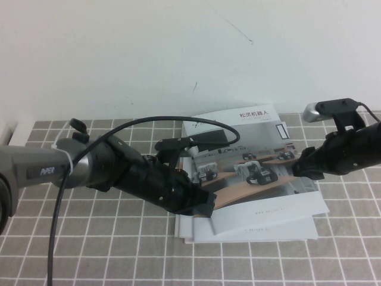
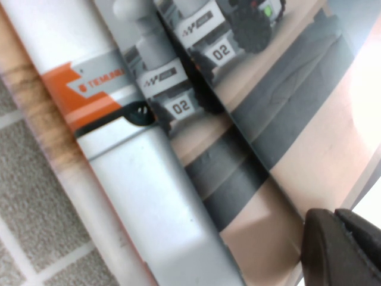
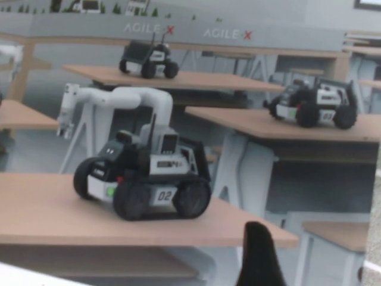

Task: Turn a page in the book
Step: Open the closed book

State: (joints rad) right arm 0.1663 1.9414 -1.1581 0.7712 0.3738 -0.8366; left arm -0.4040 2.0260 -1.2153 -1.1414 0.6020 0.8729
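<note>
The book point(image 1: 256, 173), glossy, flat: left end effector point(image 1: 199, 199) state unclear, right end effector point(image 1: 302, 167) spread

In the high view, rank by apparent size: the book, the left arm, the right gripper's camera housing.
1. Left arm, though nearer the camera, so its lead over the book is unsure.
2. Book.
3. Camera housing above the right gripper.
</note>
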